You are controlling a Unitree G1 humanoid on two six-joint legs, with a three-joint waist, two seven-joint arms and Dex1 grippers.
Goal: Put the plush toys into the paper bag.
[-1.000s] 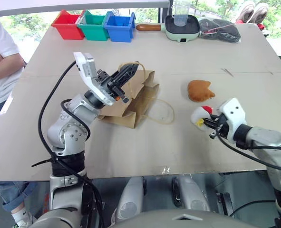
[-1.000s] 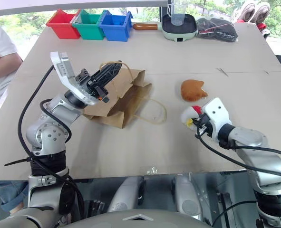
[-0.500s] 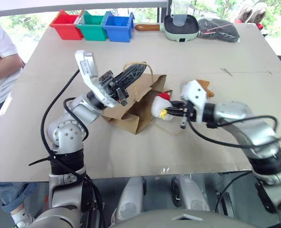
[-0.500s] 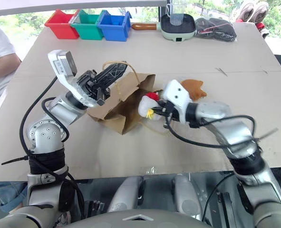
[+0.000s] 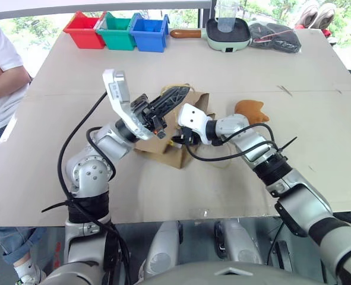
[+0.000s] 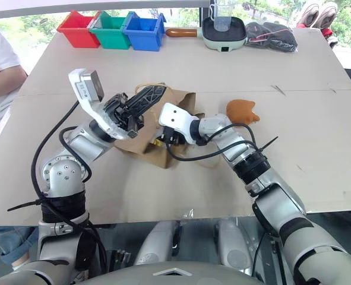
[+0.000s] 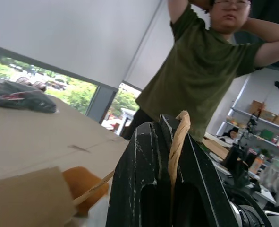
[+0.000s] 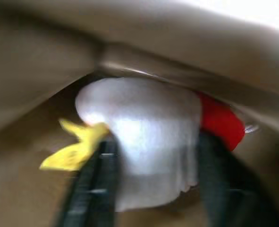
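The brown paper bag [image 5: 170, 153] lies on its side on the table, its mouth facing right. My left gripper [image 5: 180, 94] is shut on one tan cord handle [image 7: 177, 142] and holds the mouth's upper edge up. My right gripper [image 8: 156, 142] reaches into the mouth. Its fingers stand apart on either side of the white chicken toy [image 8: 144, 127], which lies inside the bag with its red top and yellow bits showing. The orange-brown plush toy [image 5: 250, 111] sits on the table just right of the bag, behind my right forearm.
Red [image 5: 84, 29], green [image 5: 117, 31] and blue [image 5: 148, 32] bins stand at the back left. A pan with a cup [image 5: 227, 31] and a black pouch [image 5: 274, 37] sit at the back. A person [image 5: 0, 77] stands at the table's left edge. Another person [image 7: 210, 75] shows beyond the table's right side.
My right arm swung left across the table carrying the chicken toy from the right side into the bag's mouth, and its fingers have spread. My left gripper kept hold of the handle.
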